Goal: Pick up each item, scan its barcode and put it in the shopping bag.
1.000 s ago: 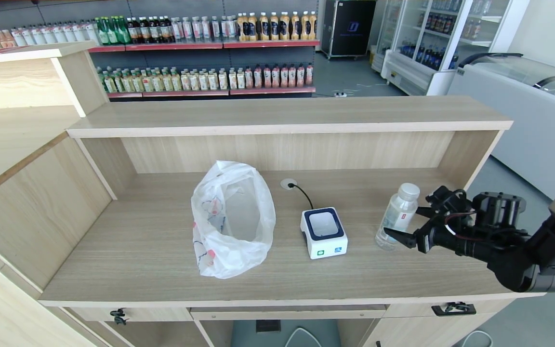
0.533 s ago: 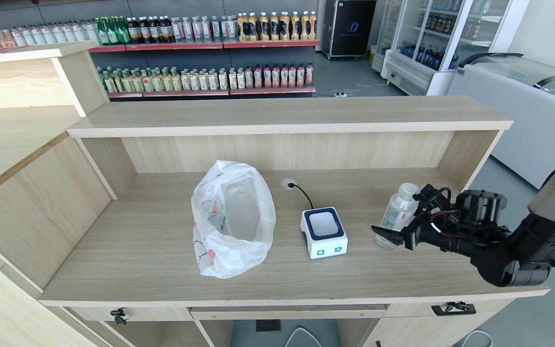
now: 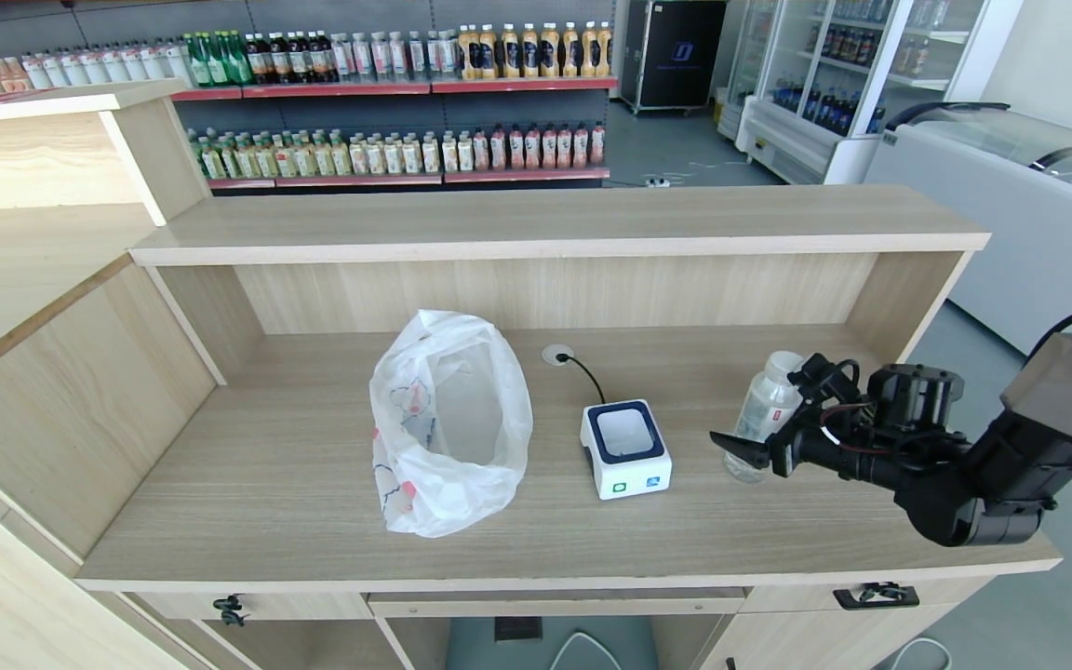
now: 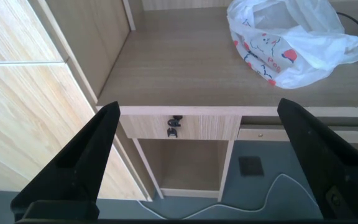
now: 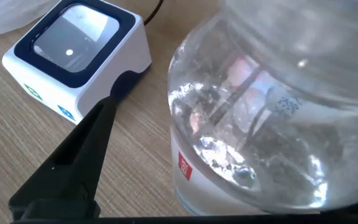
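Bag (image 3: pixel 448 428) stands left of centre, mouth up to take items. My left gripper (image 4: pixel 199 109) hangs spread wide off the counter's (image 3: pixel 266 465) front edge, out of the way. Scanner (image 3: pixel 624 448) sits mid-frame, window up. Bottle (image 3: pixel 771 395) stands upright right of centre, between my right gripper's (image 3: pixel 761 409) open jaws, not yet pinched. A second ago that gripper was to the bottle's right; it has slid left around it.

We hold our right arm (image 3: pixel 969 489) extended toward our left, wrist level; our right gripper (image 3: pixel 764 407) has its fingers spread. Our left gripper (image 4: pixel 194 165) points nearly level, fingers spread wide.
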You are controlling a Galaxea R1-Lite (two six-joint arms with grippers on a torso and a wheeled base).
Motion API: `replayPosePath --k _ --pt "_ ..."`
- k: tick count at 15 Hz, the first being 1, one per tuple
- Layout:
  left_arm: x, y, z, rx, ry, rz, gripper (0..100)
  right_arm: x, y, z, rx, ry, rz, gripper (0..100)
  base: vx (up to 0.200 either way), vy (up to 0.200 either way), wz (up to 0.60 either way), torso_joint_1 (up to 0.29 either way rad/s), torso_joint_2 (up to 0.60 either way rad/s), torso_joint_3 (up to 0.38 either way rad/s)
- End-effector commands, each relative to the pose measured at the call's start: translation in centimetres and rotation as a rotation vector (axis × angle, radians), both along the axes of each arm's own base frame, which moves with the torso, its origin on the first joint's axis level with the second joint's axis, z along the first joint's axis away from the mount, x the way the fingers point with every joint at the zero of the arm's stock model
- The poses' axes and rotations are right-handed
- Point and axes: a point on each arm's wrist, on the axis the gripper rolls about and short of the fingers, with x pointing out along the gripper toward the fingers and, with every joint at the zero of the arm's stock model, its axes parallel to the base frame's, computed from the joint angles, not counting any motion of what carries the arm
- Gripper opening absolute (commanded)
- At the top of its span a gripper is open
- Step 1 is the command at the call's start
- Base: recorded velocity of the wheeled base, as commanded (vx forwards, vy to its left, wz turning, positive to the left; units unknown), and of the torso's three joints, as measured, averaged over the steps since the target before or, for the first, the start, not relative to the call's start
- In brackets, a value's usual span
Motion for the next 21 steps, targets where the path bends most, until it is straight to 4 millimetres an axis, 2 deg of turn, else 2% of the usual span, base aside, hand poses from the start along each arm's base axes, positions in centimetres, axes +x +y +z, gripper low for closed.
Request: replayPosePath --k 1,6,7,13,15,18,21 --pt "0.0 0.0 0.0 0.0 0.0 0.001 100 0.1 0.3 -0.4 0.0 0.007 0.009 100 0.0 0.0 0.0 0.0 0.0 0.0" --pt "0.0 0.0 0.0 0.0 0.0 0.001 100 1.0 1.3 -0.4 0.016 -0.005 0.033 100 0.0 0.0 0.0 0.0 0.0 0.0" --pt "0.0 0.0 0.0 0.0 0.0 0.001 100 1.1 1.2 -0.2 0.02 -0.011 0.034 0 0.0 0.0 0.0 0.0 0.0 0.0" --pt "0.0 0.0 0.0 0.0 0.0 0.001 100 1.3 0.1 1.0 0.058 -0.017 0.008 0 0.0 0.0 0.0 0.0 0.0 0.0" --pt "0.0 0.0 0.0 0.0 0.0 0.001 100 0.9 -0.2 2.5 0.087 -0.024 -0.007 0 0.0 0.0 0.0 0.0 0.0 0.0" --pt "0.0 0.0 0.0 0.0 0.0 0.001 100 -2.2 0.1 7.6 0.215 0.018 -0.022 0 0.0 0.0 0.0 0.0 0.0 0.0" --pt "0.0 0.0 0.0 0.0 0.0 0.001 100 -7.7 1.1 15.7 0.412 0.104 0.077 0 0.0 0.0 0.0 0.0 0.0 0.0"
